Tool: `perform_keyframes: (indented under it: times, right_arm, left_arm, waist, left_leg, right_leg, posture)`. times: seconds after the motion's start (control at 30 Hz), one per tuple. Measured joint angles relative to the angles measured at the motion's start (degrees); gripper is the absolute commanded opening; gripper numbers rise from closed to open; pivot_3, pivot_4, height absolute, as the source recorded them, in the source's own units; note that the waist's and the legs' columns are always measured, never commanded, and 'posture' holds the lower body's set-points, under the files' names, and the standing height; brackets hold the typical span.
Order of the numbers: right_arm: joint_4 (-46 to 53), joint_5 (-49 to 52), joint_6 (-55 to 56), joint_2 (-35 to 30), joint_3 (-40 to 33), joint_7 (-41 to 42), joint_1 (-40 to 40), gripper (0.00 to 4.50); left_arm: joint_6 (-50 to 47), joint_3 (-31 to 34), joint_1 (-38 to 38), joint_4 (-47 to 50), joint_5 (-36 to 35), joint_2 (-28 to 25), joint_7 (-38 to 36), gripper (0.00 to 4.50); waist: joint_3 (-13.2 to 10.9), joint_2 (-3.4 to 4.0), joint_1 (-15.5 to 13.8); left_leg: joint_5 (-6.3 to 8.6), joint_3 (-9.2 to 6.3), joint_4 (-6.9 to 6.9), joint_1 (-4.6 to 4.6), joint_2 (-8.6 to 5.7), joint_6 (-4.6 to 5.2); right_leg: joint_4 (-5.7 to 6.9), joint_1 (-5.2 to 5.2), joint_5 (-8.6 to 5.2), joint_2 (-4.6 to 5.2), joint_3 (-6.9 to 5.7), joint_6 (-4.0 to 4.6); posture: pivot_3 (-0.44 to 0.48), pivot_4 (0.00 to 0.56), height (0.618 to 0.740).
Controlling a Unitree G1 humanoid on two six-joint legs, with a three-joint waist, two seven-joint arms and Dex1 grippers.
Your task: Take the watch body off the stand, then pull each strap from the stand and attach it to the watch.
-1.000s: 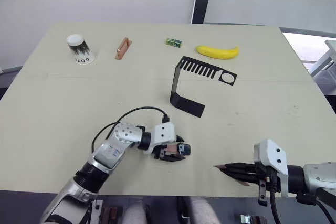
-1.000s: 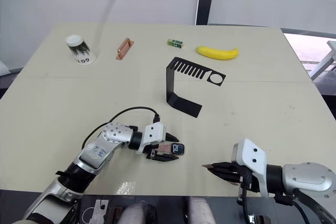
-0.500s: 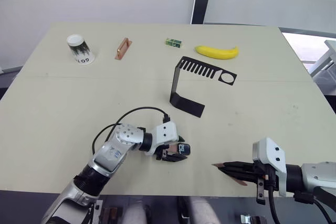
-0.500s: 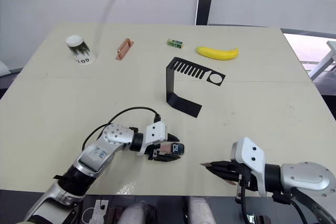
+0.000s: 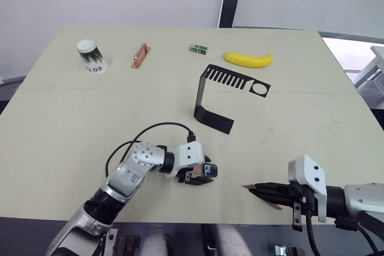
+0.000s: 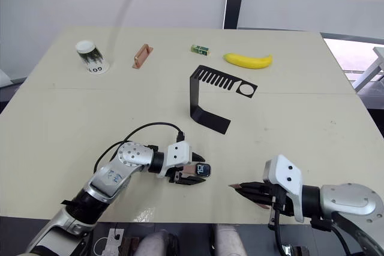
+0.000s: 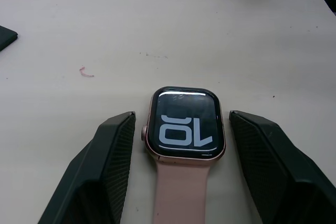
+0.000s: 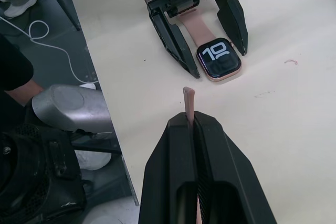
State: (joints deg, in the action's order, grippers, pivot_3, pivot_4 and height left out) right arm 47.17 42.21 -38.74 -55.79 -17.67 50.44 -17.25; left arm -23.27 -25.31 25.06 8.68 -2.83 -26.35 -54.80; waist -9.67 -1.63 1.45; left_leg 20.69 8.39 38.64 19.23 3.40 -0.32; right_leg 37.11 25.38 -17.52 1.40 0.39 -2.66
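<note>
1. Left claw (image 7: 181,145): two black textured fingers spread wide, resting low on the pale beige worktop (image 5: 72,124), one on each side of the watch without touching it. Judged purpose: to bracket the watch so it stays put while the second band is brought in.

2. Right claw (image 8: 190,116): black fingers pressed together, pinching the loose salmon-pink strap (image 8: 188,100) edge-on, its free end pointing toward the watch. It sits near the worktop's front edge, apart from the left claw. Judged purpose: to line the strap end up with the open slot of the case.

3. Small square black-faced watch body with rounded corners and rose-tinted metal rim (image 7: 184,123): lies flat, face up, between the left fingers; the screen shows large white digits.

4. Attached salmon-pink strap (image 7: 181,192): flat, smooth, matte; already joined to one end of the case and running back toward the left wrist. The opposite end of the case is bare.

5. Thin black bent sheet-metal stand with comb slots and round hole (image 5: 231,91): upright mid-worktop, carrying nothing, well apart from both claws.

6. Progress, judged: case removed, one band fitted, the last in hand.
</note>
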Motion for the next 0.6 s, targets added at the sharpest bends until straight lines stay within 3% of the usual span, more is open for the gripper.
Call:
perform_keyframes:
  times: [0.2,0.23,0.33,0.6]
  right_arm:
    - [0.0,-0.02,-0.02,0.05,0.0,0.0,0.32,0.0]
    - [0.0,-0.02,-0.02,0.06,0.04,0.0,0.49,0.0]
    - [-0.01,-0.02,-0.04,0.08,0.2,0.0,0.88,0.0]
    - [0.12,-1.29,0.41,0.0,1.3,0.0,2.77,0.0]
  left_arm:
    - [0.25,-0.04,0.01,-0.02,0.35,-0.01,0.0,3.12]
    - [0.31,-0.04,0.03,-0.07,0.4,0.0,0.01,2.58]
    - [0.34,0.02,0.51,-0.45,0.64,0.15,0.18,1.59]
    - [-3.92,0.87,3.07,-2.72,-1.97,1.05,-1.37,1.6]
  waist:
    - [0.0,0.0,0.01]
    - [0.0,0.0,0.01]
    - [0.0,0.0,0.0]
    - [0.0,0.0,0.01]
  left_leg:
    - [0.0,0.0,0.06,0.0,0.0,0.0]
    - [0.0,0.0,0.08,0.0,0.0,0.01]
    - [0.02,0.0,0.16,0.0,0.0,0.02]
    - [0.04,0.0,0.34,0.03,0.0,0.04]
  right_leg:
    - [0.05,0.0,0.0,0.0,0.0,0.0]
    - [0.06,0.0,0.0,0.0,0.0,0.0]
    - [0.12,0.0,0.0,0.0,0.0,0.0]
    - [0.25,0.0,0.0,0.0,0.01,0.0]
  posture:
    - [0.0,0.15,0.74]
    - [0.0,0.15,0.74]
    - [0.0,0.15,0.74]
    - [0.0,0.15,0.74]
